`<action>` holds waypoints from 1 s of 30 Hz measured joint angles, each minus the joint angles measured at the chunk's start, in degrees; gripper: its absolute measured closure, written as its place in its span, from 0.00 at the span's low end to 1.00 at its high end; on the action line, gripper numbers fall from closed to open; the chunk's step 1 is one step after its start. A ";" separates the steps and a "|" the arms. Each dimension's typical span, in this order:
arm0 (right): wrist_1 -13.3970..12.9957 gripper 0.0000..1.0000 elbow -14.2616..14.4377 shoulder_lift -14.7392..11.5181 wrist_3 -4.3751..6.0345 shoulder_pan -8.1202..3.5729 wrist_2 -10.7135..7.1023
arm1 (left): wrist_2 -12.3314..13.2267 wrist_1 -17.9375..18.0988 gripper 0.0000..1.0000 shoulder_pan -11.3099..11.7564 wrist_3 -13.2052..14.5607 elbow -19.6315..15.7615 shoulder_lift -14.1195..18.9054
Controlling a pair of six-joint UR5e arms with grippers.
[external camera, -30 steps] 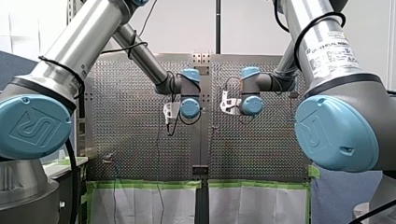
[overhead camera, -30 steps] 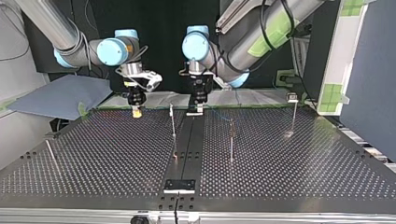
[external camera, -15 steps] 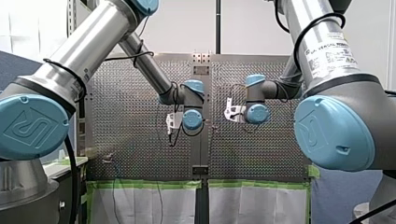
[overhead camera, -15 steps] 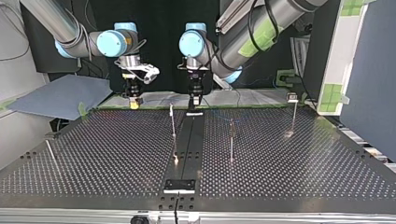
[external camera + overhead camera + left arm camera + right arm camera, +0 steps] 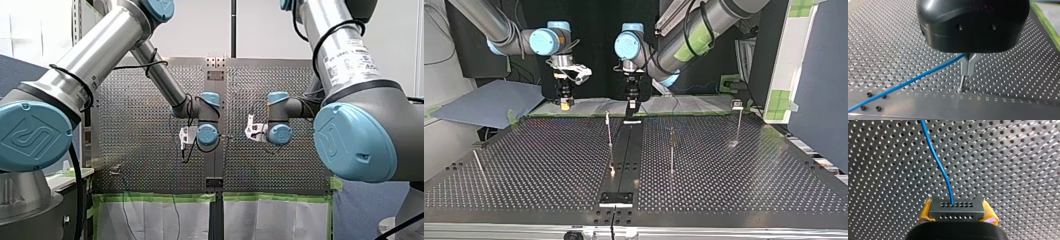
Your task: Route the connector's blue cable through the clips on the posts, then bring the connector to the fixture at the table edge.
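1. The connector [image 5: 956, 207] is seen clamped by its two short sides between the yellow pads [image 5: 926, 212] of my right gripper [image 5: 958, 215], in front of the perforated panel [image 5: 1023, 170].
2. The blue cable [image 5: 910, 81] is pinched by my left gripper [image 5: 967, 72], whose metal fingers [image 5: 964, 65] are drawn together on it. In the top view both grippers are held at the far edge.
3. Handling, as judged: the connector is small, rigid and light, and is best gripped by its sides, as it is now. The cable is thin and limp, so sag is to be expected, and it is best taken close beside each clip.
4. Counted: one connector, one cable, three upright posts [image 5: 609, 131], one bare rod [image 5: 479, 167], one fixture [image 5: 615, 198], two grippers.
5. No post looks threaded yet.
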 joint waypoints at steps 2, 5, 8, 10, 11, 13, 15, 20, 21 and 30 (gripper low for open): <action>-0.97 1.00 0.01 1.05 0.00 -0.18 -0.09 | 0.00 0.07 1.00 -0.11 -0.01 0.00 -0.07; -2.21 1.00 0.02 2.59 0.03 -0.38 -0.47 | -0.05 0.12 1.00 -0.30 0.02 0.00 -0.11; -3.01 1.00 -0.03 3.76 0.05 -0.69 -0.91 | -0.05 0.20 1.00 -0.41 0.04 0.00 -0.19; -3.28 1.00 -0.03 4.09 0.03 -0.97 -1.24 | -0.02 0.25 1.00 -0.46 0.07 0.07 -0.51; -3.35 1.00 -0.04 4.19 0.02 -1.08 -1.38 | -0.01 0.27 1.00 -0.50 0.12 0.15 -0.87; -3.43 1.00 -0.06 4.32 -0.04 -1.33 -1.73 | -0.03 0.26 1.00 -0.61 0.20 0.34 -1.53; -3.42 1.00 -0.07 4.37 -0.20 -1.58 -2.02 | -0.11 0.20 1.00 -0.74 0.26 0.78 -2.07; -3.37 1.00 -0.10 4.41 -0.53 -2.35 -3.21 | -0.25 -0.39 1.00 -0.71 0.31 2.88 -2.45; -3.37 1.00 -0.10 4.41 -0.59 -2.46 -3.43 | -0.23 -0.45 1.00 -0.69 0.33 3.25 -2.46; -3.41 1.00 -0.13 4.48 -1.04 -3.94 -5.03 | -0.32 -0.75 1.00 -0.77 0.84 4.37 -3.34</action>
